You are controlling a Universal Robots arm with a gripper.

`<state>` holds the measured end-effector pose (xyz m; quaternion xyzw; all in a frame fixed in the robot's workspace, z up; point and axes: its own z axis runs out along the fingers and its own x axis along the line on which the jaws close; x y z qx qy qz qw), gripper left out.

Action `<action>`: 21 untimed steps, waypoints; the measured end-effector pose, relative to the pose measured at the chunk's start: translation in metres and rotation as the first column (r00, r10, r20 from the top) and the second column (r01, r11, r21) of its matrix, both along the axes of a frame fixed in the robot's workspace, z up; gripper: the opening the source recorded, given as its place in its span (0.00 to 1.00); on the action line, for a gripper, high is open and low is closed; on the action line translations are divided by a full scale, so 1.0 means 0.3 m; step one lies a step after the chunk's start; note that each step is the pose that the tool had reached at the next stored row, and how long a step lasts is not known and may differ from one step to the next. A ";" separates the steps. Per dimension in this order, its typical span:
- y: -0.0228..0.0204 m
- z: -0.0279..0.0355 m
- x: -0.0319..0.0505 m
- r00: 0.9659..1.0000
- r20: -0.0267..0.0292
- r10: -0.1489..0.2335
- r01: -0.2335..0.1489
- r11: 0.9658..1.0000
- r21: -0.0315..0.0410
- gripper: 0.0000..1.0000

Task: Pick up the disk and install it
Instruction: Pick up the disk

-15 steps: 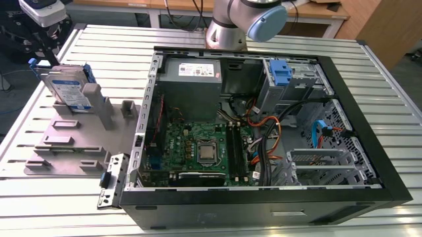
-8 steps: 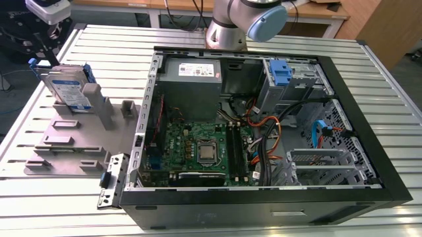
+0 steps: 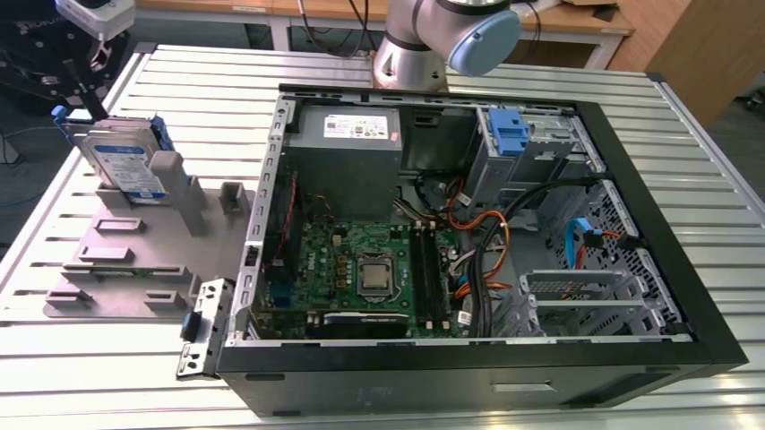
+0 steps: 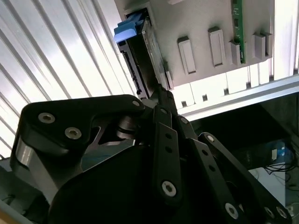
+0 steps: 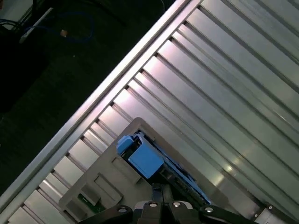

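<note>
Pick-up step, no grasp yet. Gripper at the disk, upright in grey holder, exterior view's left. Fingers look pressed together. Grasping likely calls for spreading them.

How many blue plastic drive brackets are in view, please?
2: one on the disk standing in the grey fixture at the exterior view's left; one bare bracket inside the computer case. Others may be hidden.

Tight at the fixture, open over the slats

Just ahead of my end effector the upright disk and the grey fixture posts block my way; the ribbed surface beside it lies bare; the open computer case stands well apart.
</note>
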<state>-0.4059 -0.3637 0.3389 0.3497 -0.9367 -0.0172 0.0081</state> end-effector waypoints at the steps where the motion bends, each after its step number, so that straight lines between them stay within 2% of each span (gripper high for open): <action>1: 0.000 0.000 0.000 1.000 0.000 0.013 -0.013 1.000 0.000 0.11; 6: 0.000 -0.001 0.000 0.997 0.000 0.079 -0.079 0.997 0.000 0.11; 11: 0.000 -0.002 0.000 0.990 0.000 0.140 -0.140 0.990 0.000 0.11; 17: 0.000 -0.004 0.000 0.977 0.000 0.214 -0.214 0.977 0.000 0.11; 21: 0.000 -0.005 0.000 0.964 0.000 0.265 -0.265 0.964 0.000 0.11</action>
